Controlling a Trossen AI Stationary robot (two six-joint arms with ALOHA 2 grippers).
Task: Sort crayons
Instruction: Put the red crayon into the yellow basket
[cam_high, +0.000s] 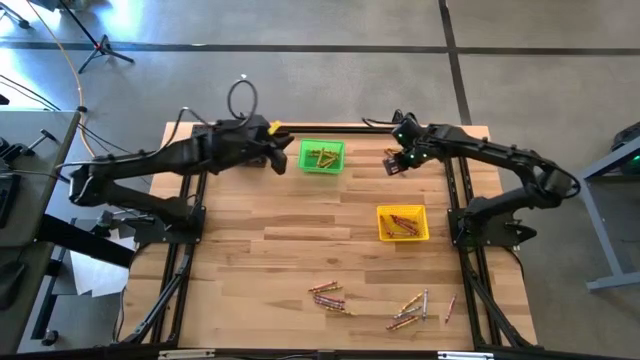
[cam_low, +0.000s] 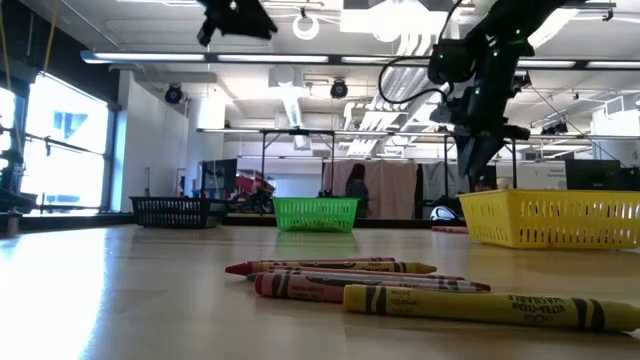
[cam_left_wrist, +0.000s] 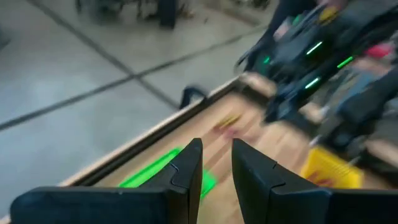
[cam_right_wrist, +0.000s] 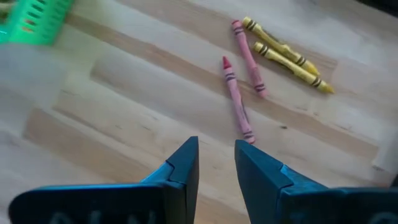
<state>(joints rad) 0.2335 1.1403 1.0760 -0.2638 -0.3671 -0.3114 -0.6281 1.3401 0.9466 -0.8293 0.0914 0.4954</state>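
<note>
Closest to me on the pale wooden table (cam_high: 250, 260) lies a scatter of crayons (cam_high: 330, 296) near the front edge, red and yellow ones in two loose clusters, with a single reddish one off to the right. From table height a yellow crayon (cam_low: 480, 306) lies nearest, with red ones just behind it.

Farther in, toward the right side, sits the yellow bin (cam_high: 402, 223) with crayons inside it. Beyond that, near the back edge, stands the green bin (cam_high: 322, 156), which also holds a few crayons. A black bin (cam_low: 175, 211) shows at the far left in the low view.

The left hand (cam_high: 277, 155) hangs just beside the green bin's left side, above the table. Its fingers (cam_left_wrist: 186, 171) stand a narrow gap apart with nothing between them.

The right hand (cam_high: 393, 165) hovers near the back edge, to the right of the green bin, over four loose crayons there: two red (cam_right_wrist: 236, 102) and two yellow (cam_right_wrist: 289, 59) lying side by side on the wood. Its fingers (cam_right_wrist: 183, 165) are likewise only slightly parted, empty, and clear of the crayons below.

Behind the table the room opens out: a grey floor with seams, cables, a stand, desks, bright ceiling lights and, far back, a person (cam_low: 355, 190) standing.
</note>
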